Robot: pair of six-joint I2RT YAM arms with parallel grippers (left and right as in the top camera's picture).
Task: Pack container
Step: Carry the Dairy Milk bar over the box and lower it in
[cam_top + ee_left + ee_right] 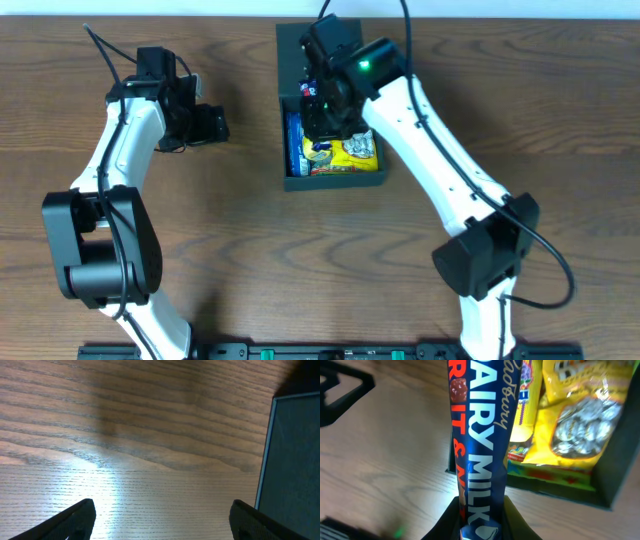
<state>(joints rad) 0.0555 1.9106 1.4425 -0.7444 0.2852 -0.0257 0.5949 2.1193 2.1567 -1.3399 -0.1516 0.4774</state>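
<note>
The black container point(334, 182) lies open at the table's far middle, its lid flap point(296, 48) folded back. Inside it are a yellow snack packet point(356, 152) point(576, 415) and other bright packets. My right gripper point(323, 116) point(482, 521) hovers over the container's left part, shut on the lower end of a long blue Dairy Milk chocolate bar point(481, 435). The bar stretches along the container's left wall. My left gripper point(212, 124) point(162, 521) stands open over bare table left of the container, with nothing between its fingers. A dark side of the container point(295, 460) shows in the left wrist view.
Brown wooden table point(250, 250) surrounds the container on all sides. The right arm point(440, 170) reaches diagonally across from the front right, and the left arm point(115, 160) rises along the left side. A pale wall edge runs along the table's far side.
</note>
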